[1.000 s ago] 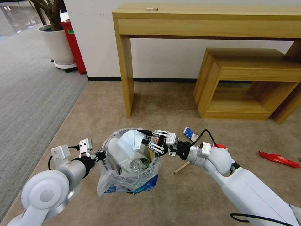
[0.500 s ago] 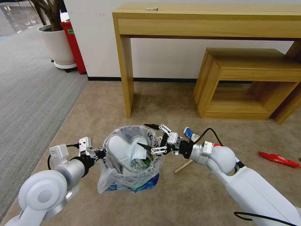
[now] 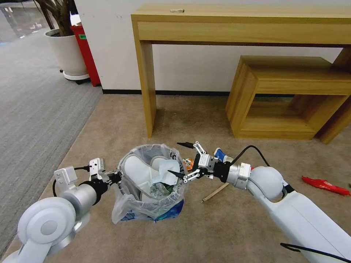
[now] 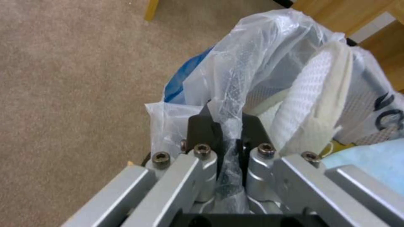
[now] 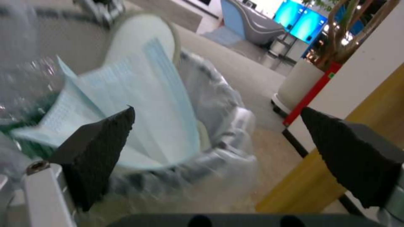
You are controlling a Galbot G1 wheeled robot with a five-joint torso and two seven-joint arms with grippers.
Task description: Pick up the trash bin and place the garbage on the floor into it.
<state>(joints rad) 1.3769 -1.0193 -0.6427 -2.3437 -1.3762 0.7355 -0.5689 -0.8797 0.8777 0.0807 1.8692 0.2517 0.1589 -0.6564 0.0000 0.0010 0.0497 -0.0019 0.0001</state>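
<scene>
Head view: trash bin [image 3: 151, 190] holds slippers [image 3: 137, 170], mask [image 3: 169, 174].

The head view looks forward and down from above at the beige carpet floor [image 3: 204, 226]. Both wrist views sit very close (each just behind its own fingertips), facing, from opposite sides, the small round bag-lined trash bin [image 3: 151, 182] [image 4: 261, 63] [image 5: 219, 126], which all views share.

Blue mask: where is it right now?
In the head view the mask lies inside the bin, against its right side beside a white slipper, just left of the open right end effector.
</scene>
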